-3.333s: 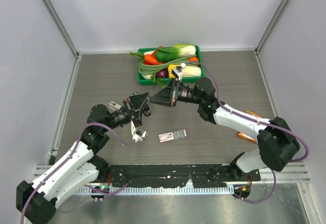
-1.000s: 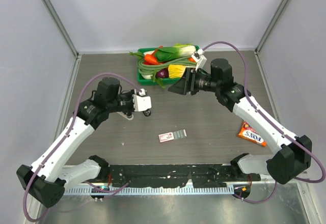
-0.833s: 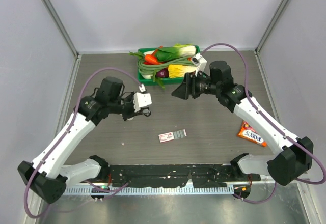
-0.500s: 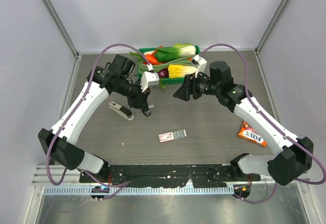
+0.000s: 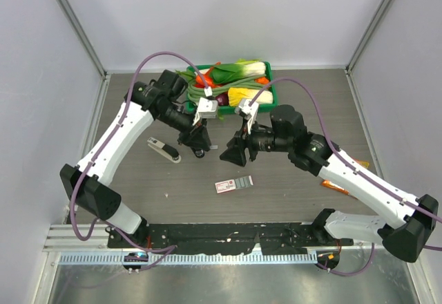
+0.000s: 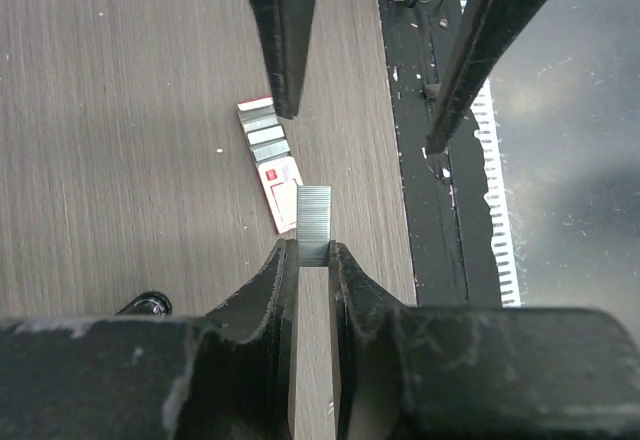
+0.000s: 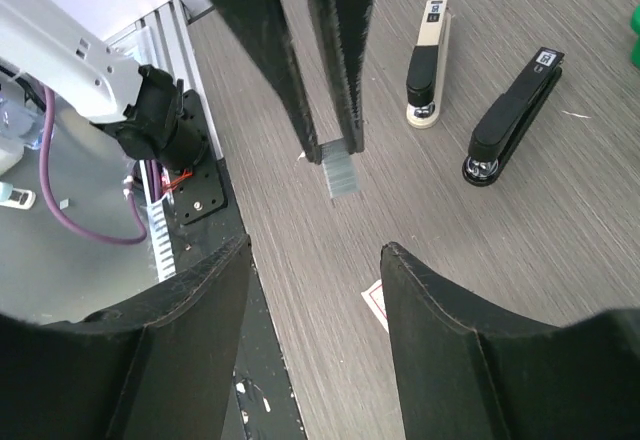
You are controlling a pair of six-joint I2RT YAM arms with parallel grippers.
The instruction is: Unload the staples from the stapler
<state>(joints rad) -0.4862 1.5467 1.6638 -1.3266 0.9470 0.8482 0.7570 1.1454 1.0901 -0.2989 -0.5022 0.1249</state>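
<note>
- Jaws of left gripper point(image 6: 313, 252) clenched on staples point(image 6: 314, 218), pinching strip's near end by its flat sides, above table point(image 6: 120, 110) middle.
- Strip prob. light, stiff, slick. Glued row likely snaps if bent, so squeeze gently on flat sides.
- Opposite, right gripper point(image 7: 315, 250) spread wide, empty, facing strip w/o touching.
- Below: staple box point(image 6: 270, 165), twd table's front edge.
</note>
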